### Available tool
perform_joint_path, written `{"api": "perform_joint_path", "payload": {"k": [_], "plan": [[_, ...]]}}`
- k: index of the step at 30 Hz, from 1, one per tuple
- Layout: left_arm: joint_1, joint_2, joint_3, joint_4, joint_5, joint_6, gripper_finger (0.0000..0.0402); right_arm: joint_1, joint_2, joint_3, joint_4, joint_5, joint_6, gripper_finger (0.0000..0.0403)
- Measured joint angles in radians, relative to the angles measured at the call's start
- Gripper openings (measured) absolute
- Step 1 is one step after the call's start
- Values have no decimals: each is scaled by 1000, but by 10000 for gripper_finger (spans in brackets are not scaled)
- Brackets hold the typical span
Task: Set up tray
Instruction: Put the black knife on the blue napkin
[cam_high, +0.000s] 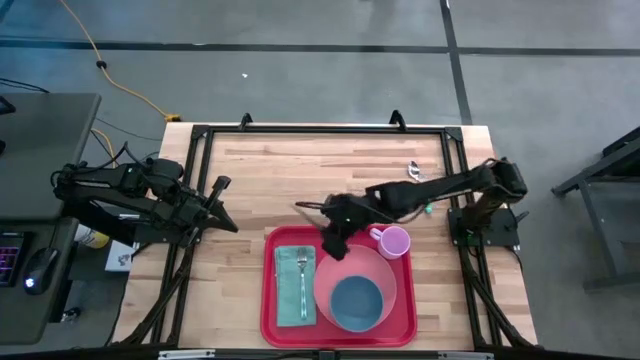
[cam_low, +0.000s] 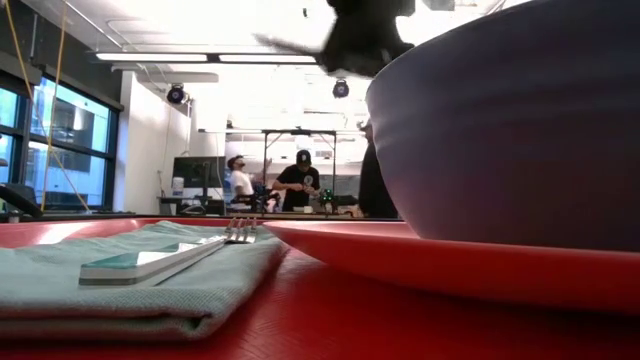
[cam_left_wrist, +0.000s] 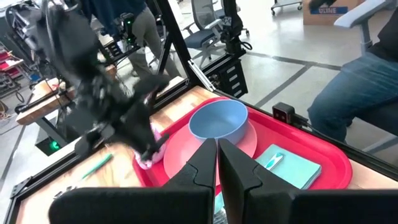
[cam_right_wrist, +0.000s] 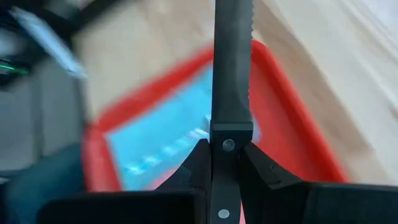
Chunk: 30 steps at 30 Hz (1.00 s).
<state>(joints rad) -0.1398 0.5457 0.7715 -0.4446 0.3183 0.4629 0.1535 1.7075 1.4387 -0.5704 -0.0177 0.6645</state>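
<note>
Wooden table (cam_high: 300, 180), dark frame around it: your work surface. Item one, the tray (cam_high: 405, 325), red, at the near edge between the arms. On it you have a pink plate (cam_high: 385, 270) carrying a blue bowl (cam_high: 355, 303), a pink cup (cam_high: 394, 242) at the far right corner, and a teal napkin (cam_high: 293, 290) with a fork (cam_high: 303, 275) laid on top. Your right gripper (cam_high: 328, 246) hangs over the tray's far rim, jaws together on a knife. Your left gripper (cam_high: 228, 222) waits left of the tray, jaws together.

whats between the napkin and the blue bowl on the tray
Only the pink plate's rim, in the high view; the blue bowl sits on that plate, beside the napkin.
</note>
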Motion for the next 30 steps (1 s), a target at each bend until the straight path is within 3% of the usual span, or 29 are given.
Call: {"api": "perform_joint_path", "payload": {"k": [6, 17, 24, 30], "plan": [[0, 0, 0, 0, 0, -6, 46, 104, -13, 20, 165, 28, 24, 29], [0, 0, 0, 41, 1, -50, 46, 282, 72, 311, 120, 334, -45, 29], [0, 0, 0, 47, 1, -76, 46, 314, 273, 634, -170, 481, -88, 29], [0, 0, 0, 68, 1, -112, 46, 295, 469, 919, -414, 508, -80, 29]]}}
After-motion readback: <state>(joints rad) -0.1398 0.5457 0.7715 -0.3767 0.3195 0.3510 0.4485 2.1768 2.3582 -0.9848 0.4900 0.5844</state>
